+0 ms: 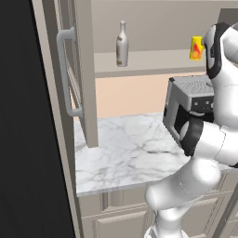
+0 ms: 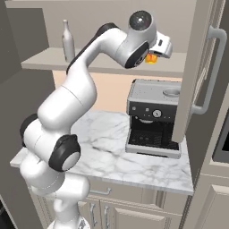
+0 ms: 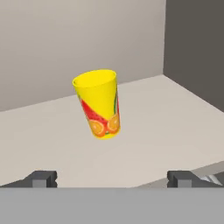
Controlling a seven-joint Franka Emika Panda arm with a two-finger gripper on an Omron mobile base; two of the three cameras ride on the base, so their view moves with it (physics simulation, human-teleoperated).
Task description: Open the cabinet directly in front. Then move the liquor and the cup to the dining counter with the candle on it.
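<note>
Cabinet is open, both doors swung out: left door w/ its long grey bar handle edge-on at the left of the left base view, right door w/ handle at the right of the right base view. Inner shelf is a plain flat board; its front edge runs just ahead of the fingertips in hand view, w/ bare shelf all round the cup.

Cup, yellow w/ red-orange fruit print, stands on the shelf's right part, well apart from the back wall and from the dark side wall to its right in hand view. It looks tilted there, but the cam rolls w/ the hand, so can't tell if it truly leans. Liquor stands upright on the shelf's left part, well apart from the cup, nothing btwn them.

Gripper is up at shelf height, in front of the cup and apart from it. Jaws are spread wide, nothing btwn them; fingertips sit at either side of the view's bottom, cup centred in the gap but farther in.

Below: coffee machine on the short marble countertop, under the shelf's right half, right door's lower edge just beside it. Arm's elbow sits low over the countertop's front edge.
</note>
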